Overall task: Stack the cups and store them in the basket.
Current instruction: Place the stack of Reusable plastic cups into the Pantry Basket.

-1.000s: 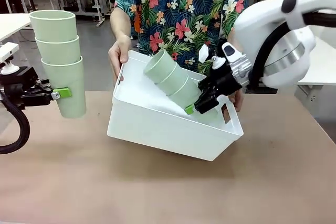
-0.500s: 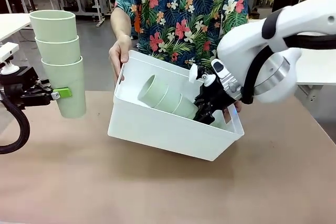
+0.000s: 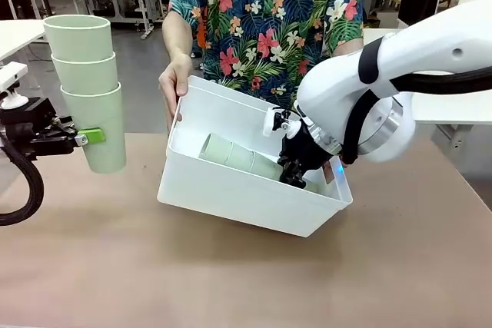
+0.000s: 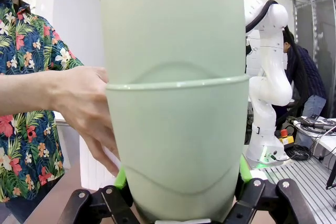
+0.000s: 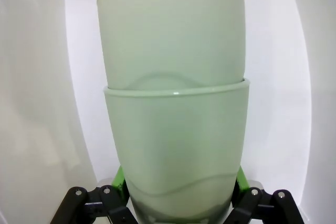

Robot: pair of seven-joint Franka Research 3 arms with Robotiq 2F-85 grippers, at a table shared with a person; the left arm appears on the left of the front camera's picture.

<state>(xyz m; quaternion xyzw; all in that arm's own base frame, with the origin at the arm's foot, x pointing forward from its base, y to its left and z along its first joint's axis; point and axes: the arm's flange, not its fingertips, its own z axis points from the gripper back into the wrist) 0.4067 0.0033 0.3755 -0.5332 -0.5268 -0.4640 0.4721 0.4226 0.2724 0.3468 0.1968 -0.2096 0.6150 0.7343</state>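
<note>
A brown counter point(image 3: 231, 282) is seen spread across the front view, and on it a white basket point(image 3: 231, 193) is held tilted, with its opening turned toward the robot's side. The far left corner of the basket is gripped by the person's hand point(image 3: 175, 82), and the person point(image 3: 269, 21), in a flowered shirt, is seen standing at the far side. The white right arm point(image 3: 430, 51) is reached down into the basket from the right. An upright stack point(image 3: 88, 86) of 3 nested cups is held in the air above the left end of the counter, well apart from the basket; its lowest cup is clamped between the green pads point(image 3: 93, 135) of the left hand point(image 3: 104, 137). In the left wrist view the same upright stack point(image 4: 176, 129) is seen pinched low down by the left hand point(image 4: 178, 182), with the person's hand point(image 4: 86, 108) behind it. A lying stack point(image 3: 234, 155) of 3 cups is laid on its side inside the basket, with its rims turned to the left, and its base end is gripped by the right hand point(image 3: 296, 170). In the right wrist view the lying stack point(image 5: 173, 129) is seen closed upon by the right hand point(image 5: 178, 184), against the white basket floor point(image 5: 42, 103).
</note>
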